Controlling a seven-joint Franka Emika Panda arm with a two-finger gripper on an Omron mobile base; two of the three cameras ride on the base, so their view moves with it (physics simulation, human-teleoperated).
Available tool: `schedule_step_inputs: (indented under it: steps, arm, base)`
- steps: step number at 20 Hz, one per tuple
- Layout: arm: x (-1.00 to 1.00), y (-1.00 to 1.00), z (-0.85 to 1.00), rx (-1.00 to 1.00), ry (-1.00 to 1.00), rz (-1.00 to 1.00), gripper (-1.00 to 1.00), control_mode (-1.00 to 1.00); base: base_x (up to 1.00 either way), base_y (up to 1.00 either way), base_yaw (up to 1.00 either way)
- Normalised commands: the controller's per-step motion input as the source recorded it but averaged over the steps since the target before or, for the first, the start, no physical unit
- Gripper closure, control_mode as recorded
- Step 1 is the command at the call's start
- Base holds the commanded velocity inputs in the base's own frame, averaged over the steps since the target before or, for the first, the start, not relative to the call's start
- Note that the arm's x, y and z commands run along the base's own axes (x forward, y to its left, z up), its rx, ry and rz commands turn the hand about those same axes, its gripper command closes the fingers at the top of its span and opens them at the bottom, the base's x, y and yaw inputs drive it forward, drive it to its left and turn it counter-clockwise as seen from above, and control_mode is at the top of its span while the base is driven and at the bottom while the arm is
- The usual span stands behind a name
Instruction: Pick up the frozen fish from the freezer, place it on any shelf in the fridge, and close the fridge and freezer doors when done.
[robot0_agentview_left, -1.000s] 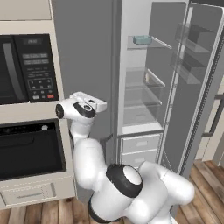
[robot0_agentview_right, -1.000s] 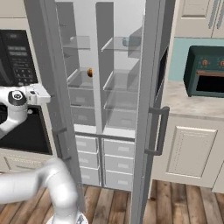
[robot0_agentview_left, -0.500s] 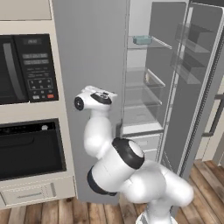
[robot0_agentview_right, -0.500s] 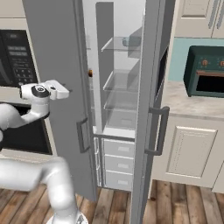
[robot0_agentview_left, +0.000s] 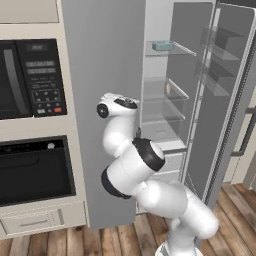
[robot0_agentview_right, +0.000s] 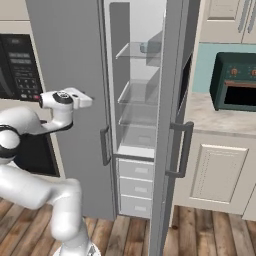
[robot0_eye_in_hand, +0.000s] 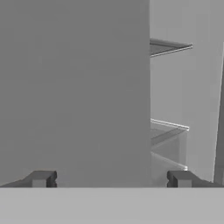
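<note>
Two doors remain to be dealt with: one (robot0_agentview_left: 102, 100) stands nearly shut directly ahead of the fingers (robot0_eye_in_hand: 111, 179), the other (robot0_agentview_right: 170, 100) hangs ajar off to their right. Fingers are spread wide and hold nothing. The frozen fish (robot0_agentview_left: 162, 45) lies on an upper glass shelf (robot0_agentview_left: 170, 50), above and well beyond the fingers, inside the open compartment. Judged step: closing the doors. Next move calls for pressing the grey panel ahead flush, then swinging the far door home.
</note>
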Motion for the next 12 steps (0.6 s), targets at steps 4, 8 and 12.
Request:
schedule_step_inputs:
  steps: [4, 8, 12]
  arm:
    - [0.42, -0.2, 0.0, 0.01, 0.02, 0.03, -1.0, -1.0]
    - [0.0, 0.0, 0.05, 0.01, 0.07, 0.0, -1.0, -1.0]
    - [-0.56, 0.02, 0.24, 0.04, 0.08, 0.02, -1.0, -1.0]
  base:
    - [0.0, 0.0, 0.0]
    - [0.0, 0.0, 0.0]
    - [0.0, 0.0, 0.0]
